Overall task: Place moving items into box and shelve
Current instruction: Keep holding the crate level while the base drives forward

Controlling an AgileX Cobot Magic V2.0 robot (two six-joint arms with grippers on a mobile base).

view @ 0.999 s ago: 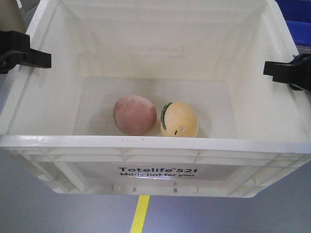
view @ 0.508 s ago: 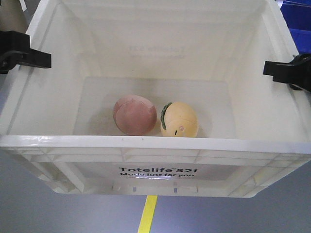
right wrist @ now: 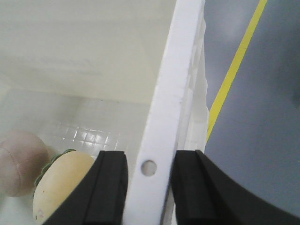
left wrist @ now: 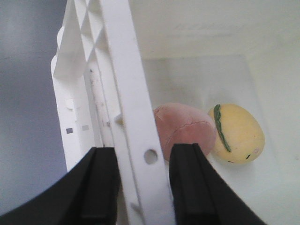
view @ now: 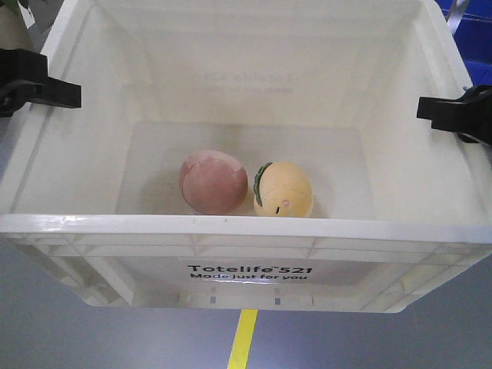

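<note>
Two rounded toys lie on the bottom of the large white rectangular plastic crate (view: 246, 227). A dull pink-brown ball (view: 213, 181) is on the left and a pale yellow egg-shaped toy with a green edge (view: 284, 189) sits just beside it on the right, both close to the near wall. The crate's front carries the black print "Totelife 521 Made just for you".

The left claw (left wrist: 144, 185) is clenched on the crate's left rim, with one black finger outside the wall and one inside. The right claw (right wrist: 147, 187) grips the right rim the same way.

Below the crate is a smooth grey floor (view: 69, 338) with a yellow painted line (view: 244, 342) on it. A blue bin (view: 473, 23) shows past the far right corner.

Compared with a second ago, the crate, toys and claws sit the same in the front view, but the yellow line has slid to the right beneath them.
</note>
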